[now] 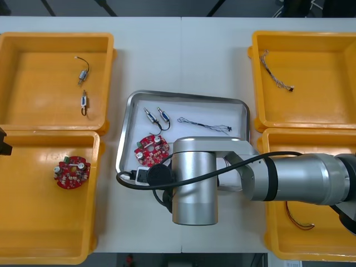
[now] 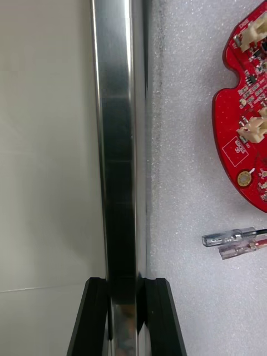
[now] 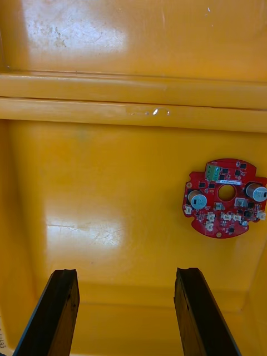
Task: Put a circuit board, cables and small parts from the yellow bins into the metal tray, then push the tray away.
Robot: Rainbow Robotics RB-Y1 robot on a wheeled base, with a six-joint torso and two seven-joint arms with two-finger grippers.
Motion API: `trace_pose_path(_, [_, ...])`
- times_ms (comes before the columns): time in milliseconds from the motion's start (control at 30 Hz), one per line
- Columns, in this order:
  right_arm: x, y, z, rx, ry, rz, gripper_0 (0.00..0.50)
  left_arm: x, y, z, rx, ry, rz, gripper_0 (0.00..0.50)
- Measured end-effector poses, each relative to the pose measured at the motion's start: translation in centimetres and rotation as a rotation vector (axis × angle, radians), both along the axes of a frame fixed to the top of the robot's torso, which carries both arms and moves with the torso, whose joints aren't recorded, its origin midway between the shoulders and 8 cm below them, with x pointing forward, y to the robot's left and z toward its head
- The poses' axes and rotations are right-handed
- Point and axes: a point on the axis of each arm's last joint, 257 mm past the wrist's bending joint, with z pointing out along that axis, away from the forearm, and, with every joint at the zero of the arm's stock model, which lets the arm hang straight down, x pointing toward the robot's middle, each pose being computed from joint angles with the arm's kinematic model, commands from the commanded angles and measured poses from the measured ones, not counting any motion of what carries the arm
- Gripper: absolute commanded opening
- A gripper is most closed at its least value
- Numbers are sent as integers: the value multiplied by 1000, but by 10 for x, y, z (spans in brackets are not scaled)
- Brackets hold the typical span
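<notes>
The metal tray [image 1: 125, 133], white inside, lies mid-table between the yellow bins. In it are a red circuit board [image 1: 151, 147], two small metal parts [image 1: 156, 116] and a twisted grey-white cable [image 1: 206, 124]. My right arm reaches across the tray's near edge. In the right wrist view my right gripper [image 2: 127, 285] is shut on the tray's shiny rim [image 2: 119, 139], with the board [image 2: 245, 128] and clear cable ends [image 2: 233, 243] beside it on the white lining. My left gripper [image 3: 127, 272] hangs open over the near left bin, apart from a second red board [image 3: 225, 197].
The far left bin [image 1: 16, 50] holds two small metal parts [image 1: 83, 72]. A second red board [image 1: 71, 171] lies in the near left bin. The far right bin has a twisted cable [image 1: 276, 78]. A red and yellow cable [image 1: 300, 222] lies in the near right bin.
</notes>
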Motion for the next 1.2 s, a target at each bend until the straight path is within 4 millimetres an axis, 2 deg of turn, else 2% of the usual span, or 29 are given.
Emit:
trace_pose_path(300, [29, -8, 23, -74, -106, 77, 0, 0, 0, 0, 0, 0, 0, 500])
trace_pose_path(500, [46, -6, 40, -81, -164, 89, 0, 0, 0, 0, 0, 0, 0, 500])
trace_pose_path(667, [59, -5, 47, -86, -191, 91, 0, 0, 0, 0, 0, 0, 0, 500])
trace_pose_path(1200, [118, -16, 69, -121, -281, 65, 0, 0, 0, 0, 0, 0, 0, 500])
